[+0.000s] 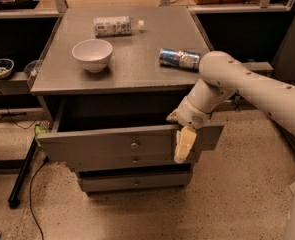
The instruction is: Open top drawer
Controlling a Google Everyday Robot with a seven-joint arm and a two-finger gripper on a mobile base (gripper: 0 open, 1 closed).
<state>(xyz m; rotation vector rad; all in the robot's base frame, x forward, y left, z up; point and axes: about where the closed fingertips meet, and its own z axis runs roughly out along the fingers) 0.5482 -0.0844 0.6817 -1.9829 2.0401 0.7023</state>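
Note:
The top drawer (97, 146) of the grey cabinet stands pulled out, its wide flat front hanging forward of the cabinet body, with a small round metal knob (134, 145) at its centre. The dark inside of the drawer shows behind the front. My gripper (183, 143) is at the right part of the drawer front, reaching down over its top edge, right of the knob. My white arm (247, 86) comes in from the right.
On the cabinet top (137, 69) are a white bowl (92, 54), a lying plastic bottle (114, 26) and a lying can (179, 58). Two slimmer drawers (135, 182) sit below, closed. A black stand leg (22, 176) and cable lie on the floor at left. Shelves flank both sides.

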